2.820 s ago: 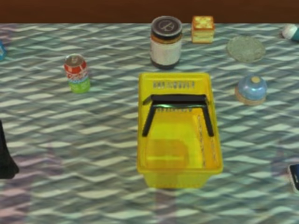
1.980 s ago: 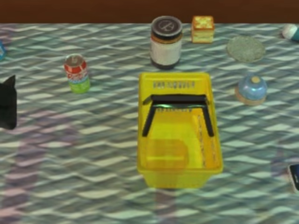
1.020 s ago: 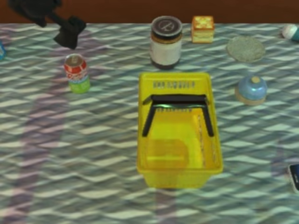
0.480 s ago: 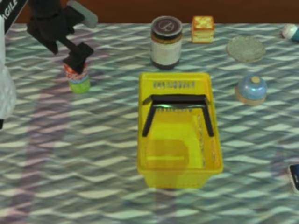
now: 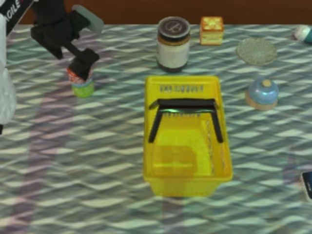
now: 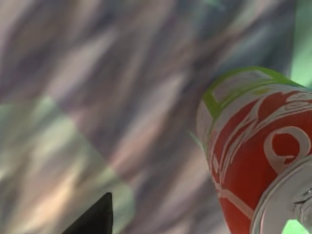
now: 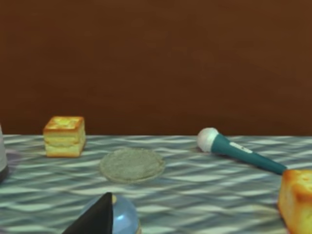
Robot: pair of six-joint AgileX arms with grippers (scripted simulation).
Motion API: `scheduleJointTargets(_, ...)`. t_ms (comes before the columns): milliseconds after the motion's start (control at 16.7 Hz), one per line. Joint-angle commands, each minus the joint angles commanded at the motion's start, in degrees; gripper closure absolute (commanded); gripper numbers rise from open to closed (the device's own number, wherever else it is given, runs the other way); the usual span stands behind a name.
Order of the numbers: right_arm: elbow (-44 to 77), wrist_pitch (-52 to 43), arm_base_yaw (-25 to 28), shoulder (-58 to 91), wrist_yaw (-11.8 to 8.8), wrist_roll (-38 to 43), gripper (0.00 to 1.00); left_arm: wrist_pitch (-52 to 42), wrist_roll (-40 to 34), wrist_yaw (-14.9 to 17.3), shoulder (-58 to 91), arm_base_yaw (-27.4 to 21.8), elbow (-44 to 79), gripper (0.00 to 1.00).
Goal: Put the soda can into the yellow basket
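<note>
Bench cloth is a wavy grey-teal weave, running back to a dark brown wall along the far side. The soda can stands upright at far left, red-and-white above, bright green below; the left wrist view shows its red-and-white side very close. The left tool hangs right over the can's top, hiding the lid; how wide its fingers stand I cannot tell. The yellow basket sits mid-bench, well apart to the can's right, open-topped, its black handles folded across the far half. A white jar stands just beyond the basket's far rim. Farther right lie a yellow block, a grey disc, a blue bell and a teal microphone. Bare cloth lies between can and basket. The right tool is outside the top view; only a dark fingertip shows in its wrist view.
</note>
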Motion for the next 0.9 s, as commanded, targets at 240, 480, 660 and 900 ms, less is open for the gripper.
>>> scheduleJointTargets(240, 0.0, 0.0, 0.0, 0.0, 0.0, 0.0, 0.0, 6.87, -0.25, -0.02, -0.45, -0.22, -7.38, 0.0)
scheduleJointTargets(480, 0.0, 0.0, 0.0, 0.0, 0.0, 0.0, 0.0, 8.24, -0.29, -0.03, -0.49, -0.27, -8.76, 0.0)
scheduleJointTargets(660, 0.0, 0.0, 0.0, 0.0, 0.0, 0.0, 0.0, 8.24, -0.29, -0.03, -0.49, -0.27, -8.76, 0.15)
scheduleJointTargets(900, 0.0, 0.0, 0.0, 0.0, 0.0, 0.0, 0.0, 8.24, -0.29, -0.03, -0.49, -0.27, -8.76, 0.45)
